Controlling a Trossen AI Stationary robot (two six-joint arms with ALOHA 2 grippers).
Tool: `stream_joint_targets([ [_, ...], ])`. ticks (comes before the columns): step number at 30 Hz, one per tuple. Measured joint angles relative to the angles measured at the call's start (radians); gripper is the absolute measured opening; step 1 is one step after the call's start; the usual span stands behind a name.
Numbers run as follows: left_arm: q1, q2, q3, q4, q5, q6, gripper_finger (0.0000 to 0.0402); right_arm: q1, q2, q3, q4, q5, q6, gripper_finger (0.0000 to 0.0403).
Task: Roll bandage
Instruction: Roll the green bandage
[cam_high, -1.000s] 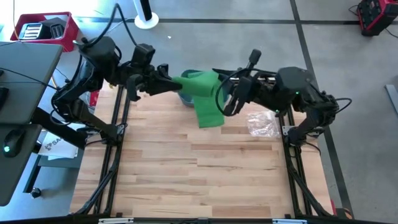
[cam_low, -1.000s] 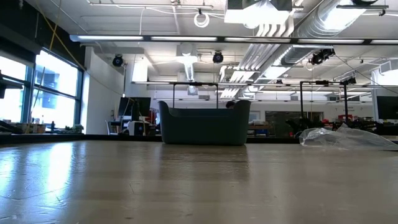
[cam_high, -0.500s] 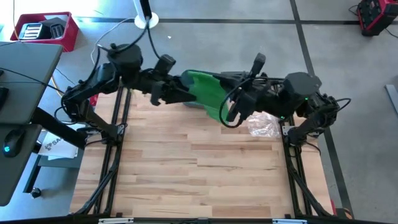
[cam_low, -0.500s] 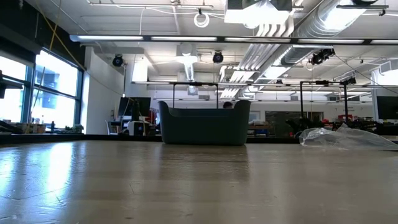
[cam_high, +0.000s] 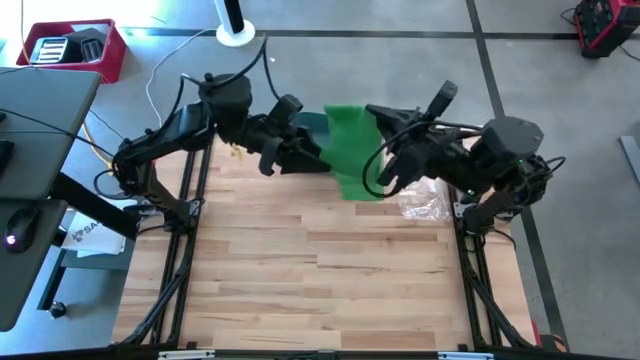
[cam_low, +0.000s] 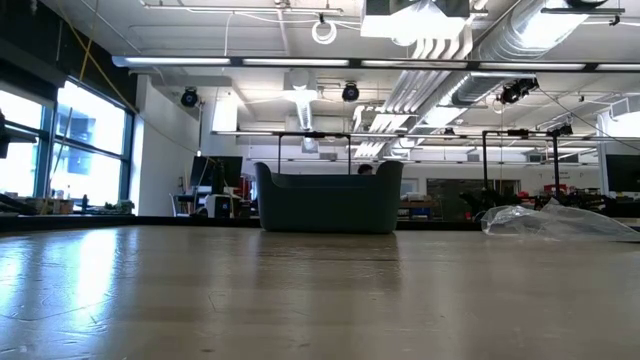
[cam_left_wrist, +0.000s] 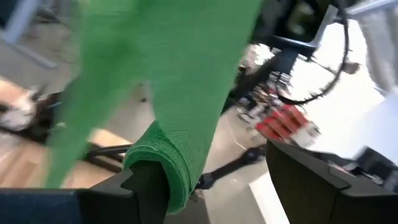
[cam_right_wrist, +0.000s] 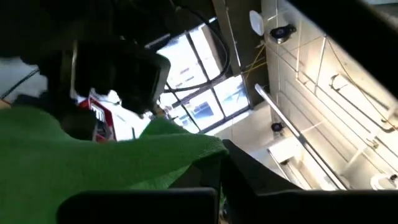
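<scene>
Right gripper (cam_high: 378, 172) pinches the green bandage (cam_high: 352, 150) mid-air above the far bench (cam_high: 330, 270), left gripper (cam_high: 312, 160) part open, empty; regrip near the free edge, keep tension.

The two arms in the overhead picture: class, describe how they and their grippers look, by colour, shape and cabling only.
Both the left arm and the right arm are black and jointed, with bulky rounded housings and loose black cables looping alongside. Each ends in a gripper with two dark, flat, angular fingers. A small green light glows on the right arm.
</scene>
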Motion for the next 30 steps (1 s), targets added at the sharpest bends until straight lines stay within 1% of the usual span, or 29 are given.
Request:
stream_joint_targets([
  [3,-0.008,0.015,0.000,0.081,0.062,-0.005,0.0241,-0.005,-0.002,0.000,-0.032,0.016,0.005,0.0000],
  [5,-0.009,0.016,0.000,0.121,0.096,-0.011,0.0241,-0.006,-0.002,0.000,-0.062,0.028,0.037,0.0000],
  [7,-0.010,0.015,0.000,0.130,0.113,-0.015,0.0241,-0.006,-0.007,0.000,-0.120,0.048,0.093,0.0000],
  [11,-0.012,0.007,0.000,0.122,0.118,-0.011,0.0241,-0.007,-0.022,0.000,-0.231,0.050,0.220,0.0000],
  [13,-0.009,0.005,0.000,0.100,0.118,-0.016,0.0241,-0.006,-0.023,0.000,-0.210,0.037,0.218,0.0000],
  [18,0.010,0.019,0.000,0.016,0.110,0.009,0.0241,0.013,-0.023,0.000,-0.096,0.001,0.102,0.0000],
  [22,0.018,0.024,-0.001,0.009,0.090,0.042,0.0239,0.022,-0.023,0.000,-0.054,-0.007,0.094,0.0000],
  [24,0.017,0.023,0.000,0.009,0.074,0.068,0.0232,0.022,-0.023,0.000,-0.050,-0.014,0.117,0.0000],
  [26,0.017,0.024,0.000,0.008,0.065,0.095,0.0216,0.022,-0.023,0.000,-0.049,-0.019,0.162,0.0000],
  [30,0.020,0.023,0.000,-0.043,0.037,0.114,0.0165,0.022,-0.019,-0.001,-0.029,-0.047,0.191,0.0000],
])
